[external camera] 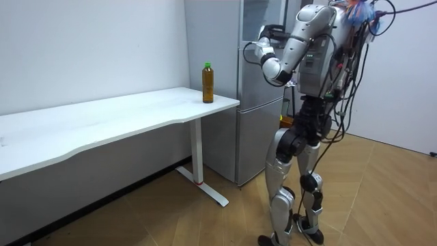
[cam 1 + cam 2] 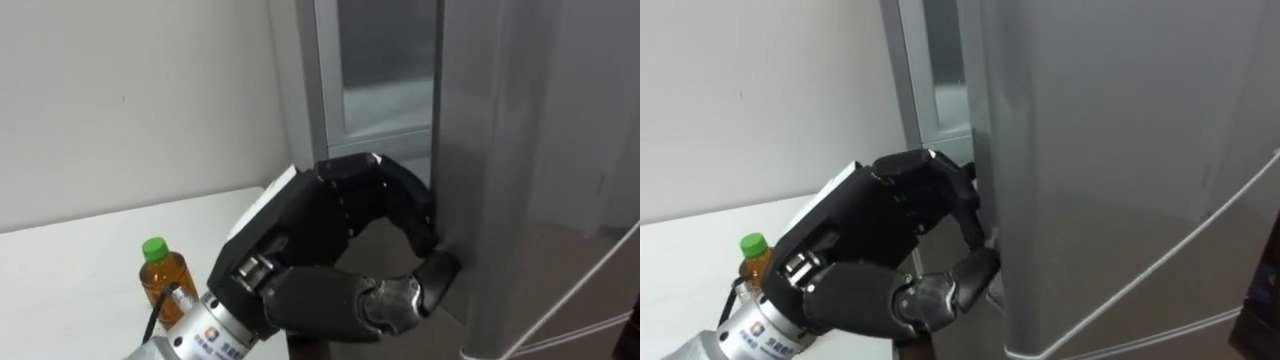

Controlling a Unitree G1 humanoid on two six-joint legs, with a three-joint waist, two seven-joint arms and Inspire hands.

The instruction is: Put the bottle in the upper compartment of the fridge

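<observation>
**A:** Left eye view puts the left robot hand on the near edge of the upper fridge door. The fingers are curled round that edge and the thumb closes in just beneath them. It is gripping the door and nothing else.

**B:** So the step is opening the door. How should it go?

**A:** My judgement is to keep the hook deep and pull slowly. Follow the door's arc rather than hauling straight back, or the fingers may slide off the smooth edge. Swing it wide enough for a bottle to pass.

**B:** And the bottle?

**A:** The bottle stands upright on the tabletop. It is behind the wrist, to the robot hand's left and well apart from it, and it is not held.

**B:** What can't you make out?

**A:** The fingertips are tucked behind the door's edge, so I cannot tell how deep the hold is. The wrist covers the bottle's base, the door runs out of frame above and below the robot hand, and most of the fridge's inside is hidden.
</observation>
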